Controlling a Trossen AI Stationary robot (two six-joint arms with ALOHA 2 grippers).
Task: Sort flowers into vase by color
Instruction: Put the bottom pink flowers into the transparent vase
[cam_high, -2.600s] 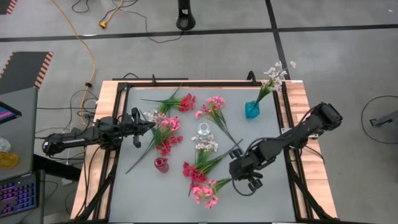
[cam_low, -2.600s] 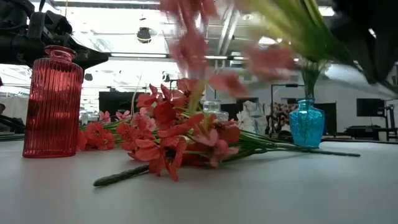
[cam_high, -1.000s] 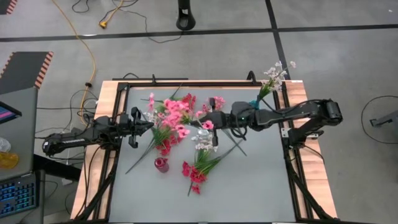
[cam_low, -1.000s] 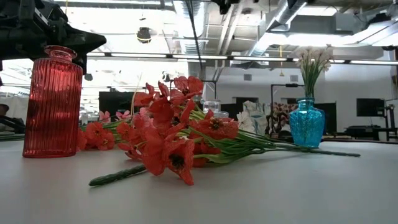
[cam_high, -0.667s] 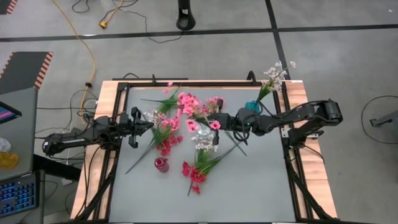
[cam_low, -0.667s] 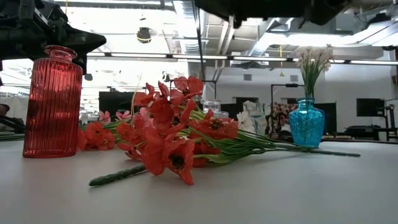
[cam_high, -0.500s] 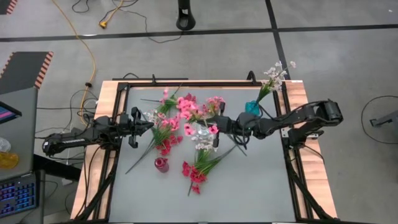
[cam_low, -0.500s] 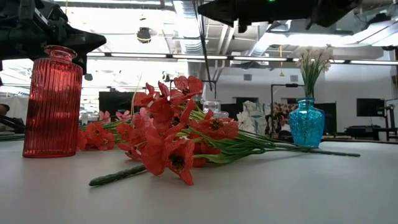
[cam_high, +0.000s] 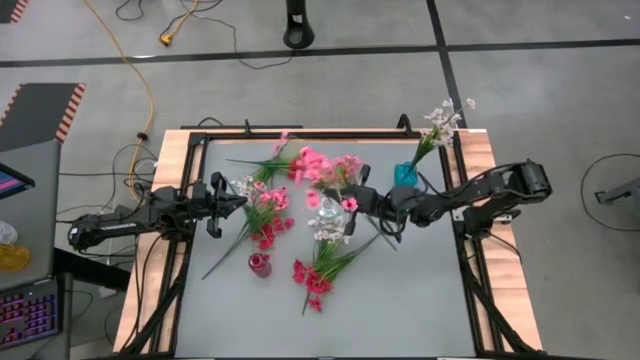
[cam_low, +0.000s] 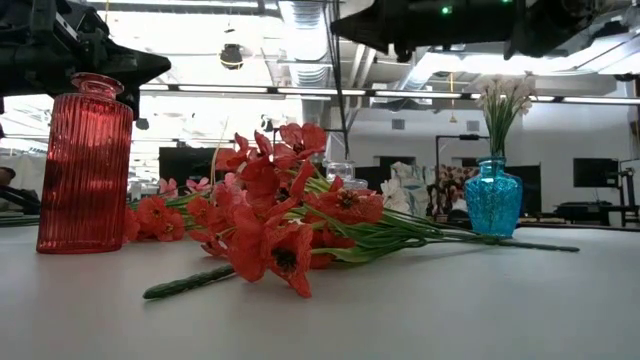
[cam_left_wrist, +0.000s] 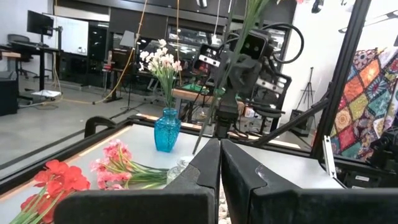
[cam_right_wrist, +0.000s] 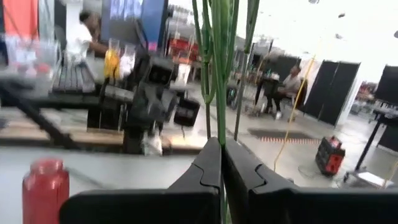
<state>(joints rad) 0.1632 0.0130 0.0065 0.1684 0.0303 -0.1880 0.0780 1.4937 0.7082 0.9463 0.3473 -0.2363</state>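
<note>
My right gripper (cam_high: 358, 201) is over the table's middle, shut on a pink flower sprig (cam_high: 314, 166), beside the clear vase (cam_high: 328, 210). A red vase (cam_low: 85, 165) stands near the front. The blue vase (cam_low: 493, 197) at the far right holds white flowers (cam_high: 438, 125). Red sprigs (cam_low: 270, 225) lie flat on the table, and more red and pink sprigs (cam_high: 265, 215) lie to the left. My left gripper (cam_high: 235, 197) waits shut at the left edge. My right gripper pinches the sprig's green stems (cam_right_wrist: 219, 127) between its two fingers. The fingers reach in level from the table's right side and lie across the stems. The sprig stands nearly upright with its blossoms up. Its lower stem end (cam_left_wrist: 200, 138) hangs clear above the table.
A white sprig (cam_high: 330, 234) lies just in front of the clear vase, and a pink sprig (cam_high: 350, 170) lies behind it. The black frame (cam_high: 300, 134) rims the table. Bare table shows at the near right (cam_high: 420, 300).
My right gripper has risen and moved in toward the table's middle, staying shut on the pink sprig. The blossoms have gone with it, from the front middle of the table to a spot by the clear vase.
</note>
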